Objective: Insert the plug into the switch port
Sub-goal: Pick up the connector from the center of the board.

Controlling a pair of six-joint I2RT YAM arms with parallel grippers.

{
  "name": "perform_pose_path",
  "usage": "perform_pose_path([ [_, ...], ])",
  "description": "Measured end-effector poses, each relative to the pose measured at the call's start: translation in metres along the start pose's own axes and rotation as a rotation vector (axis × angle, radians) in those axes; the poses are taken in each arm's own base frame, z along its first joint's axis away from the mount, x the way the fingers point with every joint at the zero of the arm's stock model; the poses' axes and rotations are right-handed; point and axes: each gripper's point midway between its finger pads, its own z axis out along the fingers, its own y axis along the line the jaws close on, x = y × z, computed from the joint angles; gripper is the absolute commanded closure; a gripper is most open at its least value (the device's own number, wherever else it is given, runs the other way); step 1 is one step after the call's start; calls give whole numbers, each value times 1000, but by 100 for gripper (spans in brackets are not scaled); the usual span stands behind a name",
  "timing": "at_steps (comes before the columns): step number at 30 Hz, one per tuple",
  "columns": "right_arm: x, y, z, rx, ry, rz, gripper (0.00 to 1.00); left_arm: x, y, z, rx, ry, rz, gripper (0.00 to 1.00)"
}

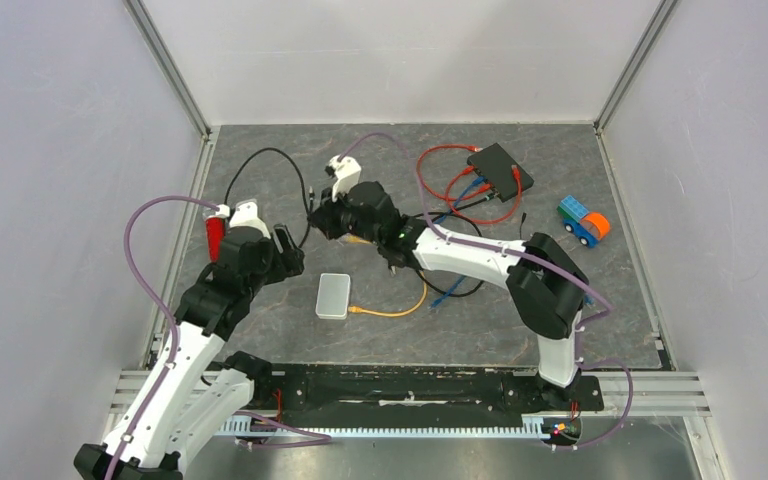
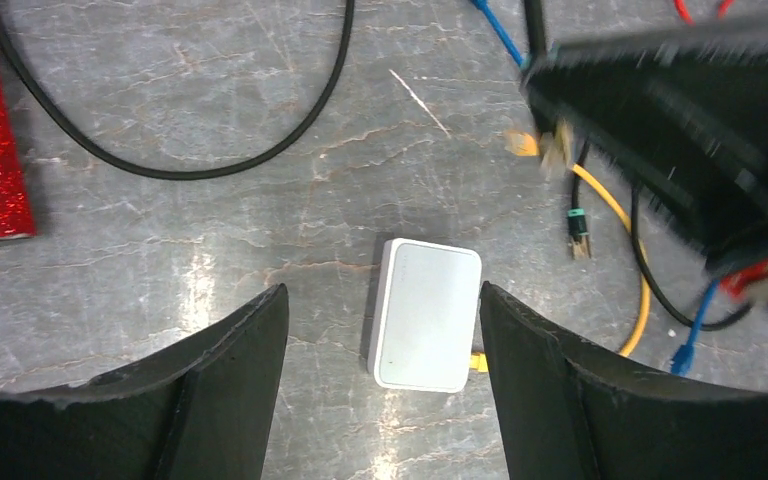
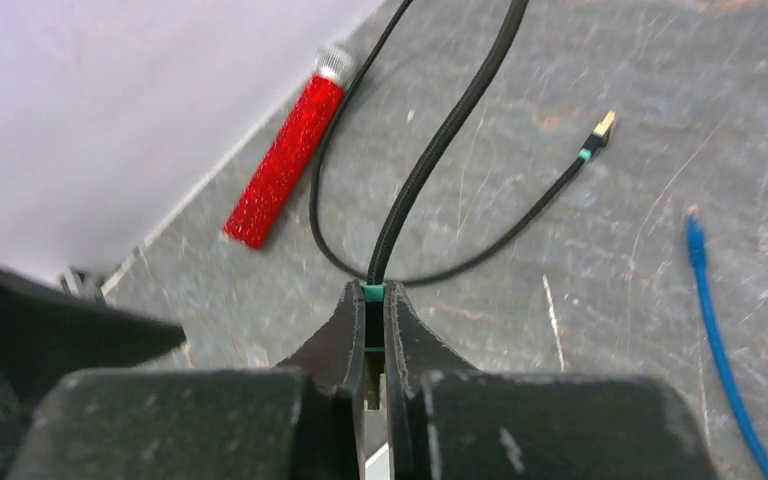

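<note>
Clamping right gripper [image 3: 374, 305] tight on the green-collared plug [image 3: 372, 338] of a braided black cable [image 3: 439, 150]; holding left gripper [image 2: 382, 300] spread wide behind and to the left of the smooth, white, round-cornered box [image 2: 427, 315], apart from the plug, flat on scuffed grey stone tabletop [image 2: 260, 150].

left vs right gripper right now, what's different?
Jaws: left gripper stands wide open; right gripper is shut. Load: left gripper holds nothing; right gripper pinches the green-collared plug of the black cable. Position: left gripper hangs behind and to the left of the white box; right gripper is farther back, off it. Shared: both are black.
</note>
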Motion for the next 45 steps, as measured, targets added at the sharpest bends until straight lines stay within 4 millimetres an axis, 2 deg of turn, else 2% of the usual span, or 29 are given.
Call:
perform_pose_path([
  [2, -20, -8, 0, 7, -58, 35, 100, 0, -4, -1, 24, 0, -1, 25],
  [4, -36, -26, -4, 36, -113, 76, 100, -2, -12, -2, 66, -4, -5, 25],
  [9, -48, -79, -46, 178, -198, 184, 100, -11, -50, -2, 252, -8, -12, 26],
  [11, -44, -92, -70, 237, -223, 231, 100, -13, -68, 1, 335, 2, -8, 27],
  [13, -39, -97, -91, 265, -249, 290, 100, -14, -84, 6, 403, 16, 0, 27],
  [16, -27, -98, -111, 275, -269, 385, 100, -4, -106, 16, 470, 60, 31, 27],
  [22, 21, -108, -126, 310, -234, 550, 100, 14, -158, 6, 644, 46, 133, 26],
  [25, 28, -109, -129, 312, -233, 604, 100, 26, -177, 3, 716, 22, 168, 26],
  [30, 16, -103, -133, 277, -279, 676, 100, 41, -185, 21, 697, 29, 190, 30],
  [34, 7, -98, -137, 250, -313, 713, 100, 40, -188, 30, 685, 13, 188, 32],
  [45, 6, -96, -138, 233, -325, 760, 100, 51, -194, 53, 654, 32, 209, 41],
])
